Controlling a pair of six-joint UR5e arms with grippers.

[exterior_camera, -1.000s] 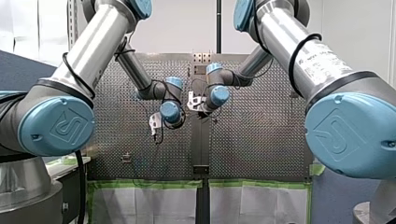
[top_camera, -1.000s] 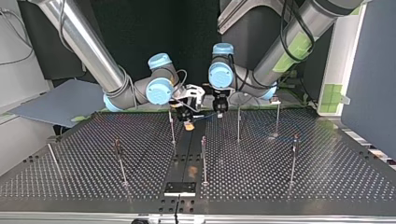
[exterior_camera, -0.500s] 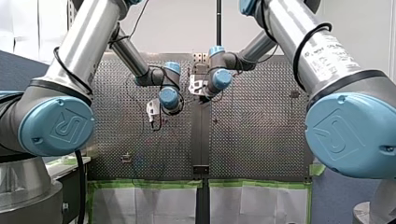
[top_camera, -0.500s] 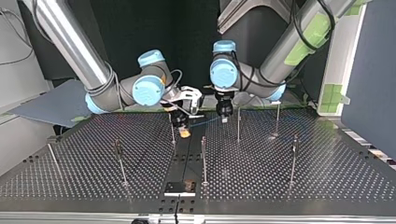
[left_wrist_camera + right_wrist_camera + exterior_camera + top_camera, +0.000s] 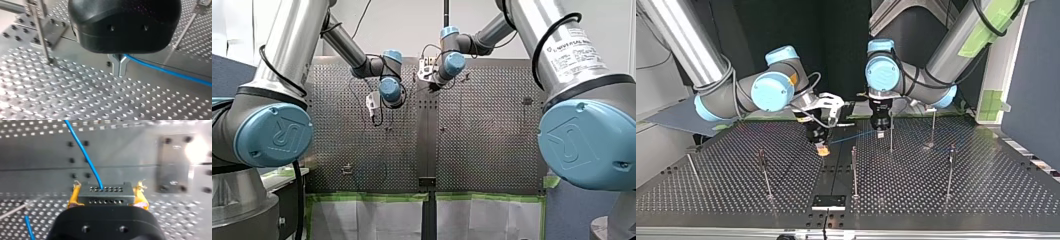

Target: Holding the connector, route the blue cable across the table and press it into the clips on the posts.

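Note:
In the right wrist view my right gripper [image 5: 106,200] is shut on a grey connector [image 5: 105,191], one yellow pad [image 5: 74,196] on each side of it. A blue cable [image 5: 84,152] leaves the connector's top face. That cable [image 5: 852,136] runs taut across the top view to my left gripper [image 5: 880,132]. My left gripper [image 5: 119,71] has its metal fingers shut, and the blue cable [image 5: 170,73] comes out from between them near their base. My right gripper [image 5: 822,148] hangs low over the table's centre strip.
Several thin posts stand on the perforated table [image 5: 961,200]; one post [image 5: 891,131] is right beside my left gripper and another post [image 5: 854,170] is nearer the camera. A dark plate [image 5: 828,202] lies at the near edge.
Both grippers have moved toward the top view's camera, my right one also to that view's left. The cable between them is now longer and tauter.

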